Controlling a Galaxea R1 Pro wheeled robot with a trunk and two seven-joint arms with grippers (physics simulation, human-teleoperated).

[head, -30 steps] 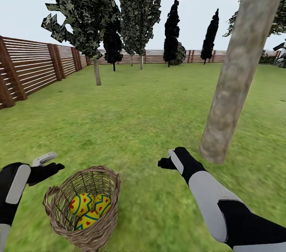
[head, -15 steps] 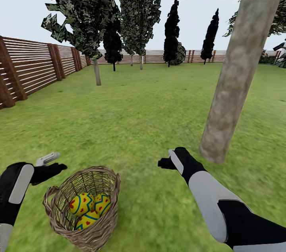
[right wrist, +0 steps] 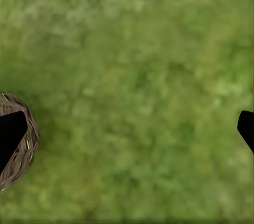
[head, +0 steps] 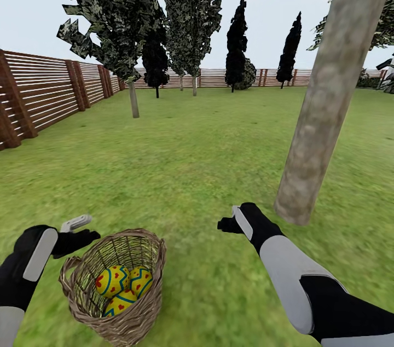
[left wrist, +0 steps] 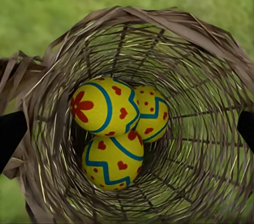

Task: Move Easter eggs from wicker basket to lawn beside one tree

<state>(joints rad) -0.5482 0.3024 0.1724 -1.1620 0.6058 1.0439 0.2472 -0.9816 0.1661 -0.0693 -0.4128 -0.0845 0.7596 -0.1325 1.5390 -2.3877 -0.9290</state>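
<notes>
Wicker basket (head: 117, 287) holds all three eggs (left wrist: 114, 128); nothing moved yet.
My left hand (head: 76, 229) hovers spread and empty above it; my right hand (head: 235, 221) is released too.

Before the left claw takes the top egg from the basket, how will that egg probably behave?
The top egg looks smooth and rounded, so it may slip between the fingers. It rests on two other eggs in the wicker basket, so those may shift. Placed on the lawn, it might roll.
</notes>
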